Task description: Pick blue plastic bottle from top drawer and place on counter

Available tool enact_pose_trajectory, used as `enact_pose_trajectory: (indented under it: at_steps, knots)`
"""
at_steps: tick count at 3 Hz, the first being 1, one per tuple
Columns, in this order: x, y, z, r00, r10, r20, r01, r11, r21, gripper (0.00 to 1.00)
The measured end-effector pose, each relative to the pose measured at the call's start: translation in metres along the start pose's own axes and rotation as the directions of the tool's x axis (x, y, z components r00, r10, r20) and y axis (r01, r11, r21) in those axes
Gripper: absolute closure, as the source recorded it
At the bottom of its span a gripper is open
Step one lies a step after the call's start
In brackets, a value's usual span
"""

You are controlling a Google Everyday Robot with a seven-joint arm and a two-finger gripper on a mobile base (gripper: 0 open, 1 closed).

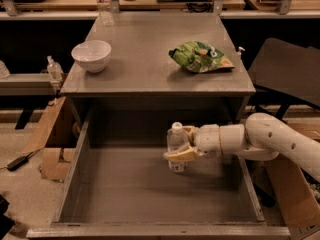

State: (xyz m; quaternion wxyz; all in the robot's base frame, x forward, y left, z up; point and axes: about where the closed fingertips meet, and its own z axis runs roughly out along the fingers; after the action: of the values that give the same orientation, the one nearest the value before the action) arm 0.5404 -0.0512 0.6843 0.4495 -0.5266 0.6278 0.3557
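Now the tool pinches the blue plastic bottle, upright, inside the open top drawer, right of centre; the white arm enters from the right.

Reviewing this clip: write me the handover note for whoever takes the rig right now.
Gripper: inside the top drawer, fingers closed on the blue plastic bottle, which stands upright just right of the drawer's middle.
Counter: holds a white bowl and a green chip bag.
Done: reach and grasp.
Left: lift the bottle out, set it on the counter, release.
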Motion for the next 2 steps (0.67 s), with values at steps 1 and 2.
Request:
enact_pose_trajectory:
  at_steps: [1, 2]
  knots:
    - [-0.017, 0.019, -0.012, 0.999, 0.004, -0.048, -0.004, 1.0, -0.008, 0.96]
    - [-0.105, 0.039, -0.036, 0.986, -0.009, -0.169, 0.006, 0.9999, -0.014, 1.0]
